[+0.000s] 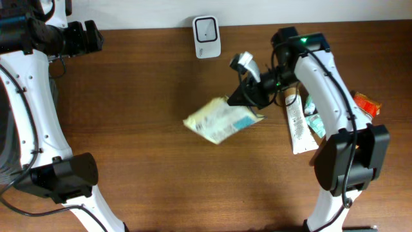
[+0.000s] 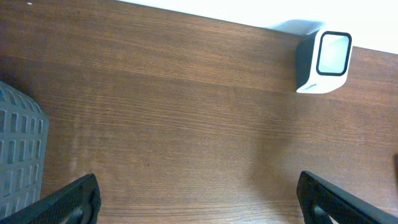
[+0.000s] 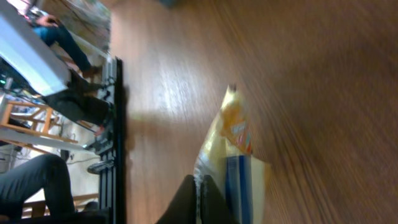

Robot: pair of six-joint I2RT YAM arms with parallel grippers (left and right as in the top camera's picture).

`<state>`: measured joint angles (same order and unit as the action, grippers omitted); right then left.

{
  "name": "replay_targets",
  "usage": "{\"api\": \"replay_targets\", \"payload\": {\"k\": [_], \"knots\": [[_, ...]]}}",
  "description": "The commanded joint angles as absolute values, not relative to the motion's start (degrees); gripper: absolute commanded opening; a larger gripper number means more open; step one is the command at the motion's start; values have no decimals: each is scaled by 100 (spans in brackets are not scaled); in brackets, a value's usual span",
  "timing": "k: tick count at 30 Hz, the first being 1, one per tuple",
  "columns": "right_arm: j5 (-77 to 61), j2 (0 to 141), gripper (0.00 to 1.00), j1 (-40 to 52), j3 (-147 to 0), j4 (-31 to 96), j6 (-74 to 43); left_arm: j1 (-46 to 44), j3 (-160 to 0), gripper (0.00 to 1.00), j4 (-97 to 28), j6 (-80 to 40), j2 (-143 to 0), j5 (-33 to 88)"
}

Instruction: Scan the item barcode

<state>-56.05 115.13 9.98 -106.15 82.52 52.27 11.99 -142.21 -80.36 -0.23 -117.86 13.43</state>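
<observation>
Dark brown wood with a fine straight grain makes up the table seen from above, ending at a pale strip along the far edge. A white scanner with a dark rounded-square window stands at that far edge. My right gripper is clamped shut on one end of the snack bag, a crinkled pale-yellow pouch with a blue panel. It sits nearer me than the scanner, a little right of centre, and its print is too small to read. By my right arm lie a white tube, a greenish tube and a red-orange packet. My left gripper sits at the far left.

From my left wrist, the two black fingers stand wide apart over bare wood, holding nothing. The scanner's glossy window and grey side show clearly. So does the grid of holes in a grey basket.

From my right wrist, my closed fingers pinch the bag's sealed edge, and its orange lettering is blurred beyond reading. Only this view catches the room beyond: a black rail and people.
</observation>
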Motion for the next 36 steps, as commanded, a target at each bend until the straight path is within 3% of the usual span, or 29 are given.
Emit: {"api": "replay_targets", "payload": {"k": [1,3,5,6,7,9,13,18,19,23,25,27,29,32,36], "knots": [[-4770,11762,4,1240,-10429,7861,4375,1216,-14232,99,-8027,21,-11826,1347],[-3876,11992,10,1247,-10374,7282,3260,1216,-14232,99,-8027,21,-11826,1347],[-3170,12219,42,1240,-10366,7043,2587,1216,-14232,99,-8027,21,-11826,1347],[-2987,12311,64,1236,-10366,7076,2475,1216,-14232,99,-8027,21,-11826,1347],[-2810,12350,77,1236,-10357,7113,2294,1216,-14232,99,-8027,21,-11826,1347],[-2250,12387,89,1236,-10344,7109,1675,1216,-14232,99,-8027,21,-11826,1345],[-1662,12425,100,1236,-10022,7015,666,1216,-14232,99,-8029,21,-11826,1347],[-2040,12427,98,1238,-9332,6748,657,1216,-14232,99,-8027,21,-11826,1347],[-2263,12427,90,1275,-8989,6506,657,1216,-14232,99,-8027,21,-11826,1347],[-2202,12427,81,1404,-8217,5878,578,1216,-14232,99,-8027,21,-11826,1345],[-1520,12427,64,1496,-7743,5369,-45,1216,-14232,99,-8027,21,-11826,1345],[-1105,12427,37,1546,-7481,5103,-355,1216,-14232,99,-8027,21,-11826,1347],[-1116,12427,4,1546,-7467,4980,-362,1216,-14232,99,-8027,21,-11826,1345],[-1601,12401,4,1538,-7509,4665,-292,1216,-14232,99,-8027,21,-11826,1347],[-2930,11872,4,1525,-8082,4917,639,1216,-14232,99,-8027,21,-11826,1347]]}}
